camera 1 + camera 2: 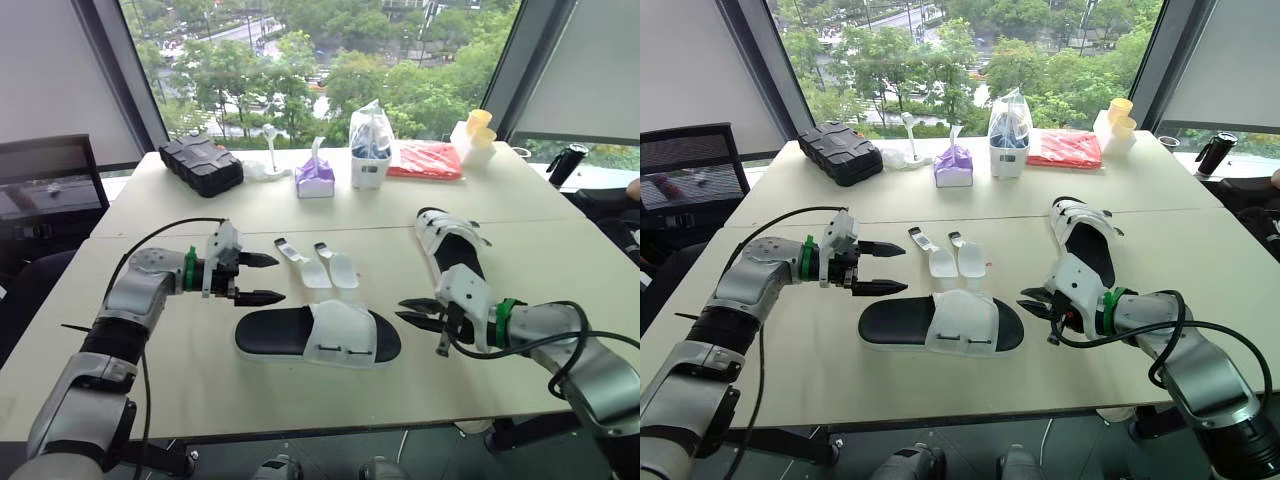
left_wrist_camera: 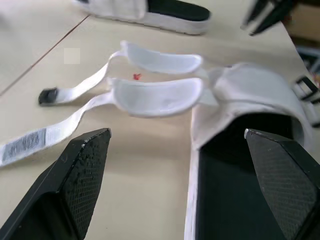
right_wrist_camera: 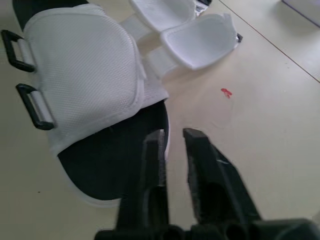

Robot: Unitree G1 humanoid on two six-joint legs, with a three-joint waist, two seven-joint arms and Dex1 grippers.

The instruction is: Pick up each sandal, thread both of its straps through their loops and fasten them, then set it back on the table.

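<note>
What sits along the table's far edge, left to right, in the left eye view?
black case → purple pouch → clear bag → red packet → yellow cups

We are looking at what is probably an office or meeting room on an upper floor: pale tables (image 1: 300,215) are standing pushed together before tall windows (image 1: 330,40) that are looking down on treetops (image 1: 1040,60) and a street (image 1: 232,30). A black mesh chair (image 1: 690,160) is sitting at the tables' left side, and grey panels (image 1: 590,70) are flanking the glass.
</note>
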